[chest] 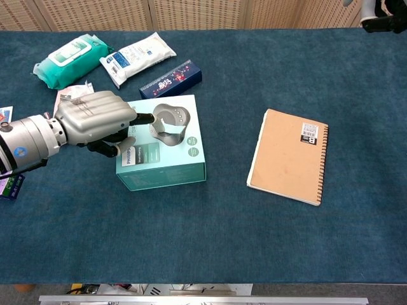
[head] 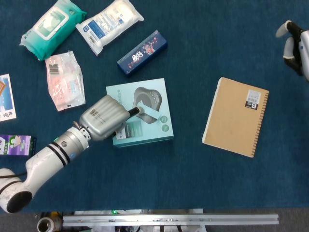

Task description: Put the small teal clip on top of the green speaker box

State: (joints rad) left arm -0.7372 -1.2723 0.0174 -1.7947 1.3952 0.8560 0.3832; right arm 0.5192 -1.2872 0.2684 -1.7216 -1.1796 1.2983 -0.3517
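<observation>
The green speaker box (head: 164,126) (chest: 164,170) lies flat left of the table's middle. The small teal clip (head: 147,112) sits low over the box top, across the printed speaker picture. My left hand (head: 104,123) (chest: 95,119) reaches in from the lower left, and its pale grey fingertips (head: 135,111) pinch the clip's left end. The chest view does not show the clip clearly. My right hand (head: 295,46) (chest: 383,19) hangs at the far top right edge, holding nothing, its fingers apart.
A brown spiral notebook (head: 236,116) lies right of the box. Behind the box are a dark blue carton (head: 142,53), a white pack (head: 110,24) and a teal wipes pack (head: 52,26). A pink packet (head: 65,79) and a purple box (head: 14,144) lie at the left.
</observation>
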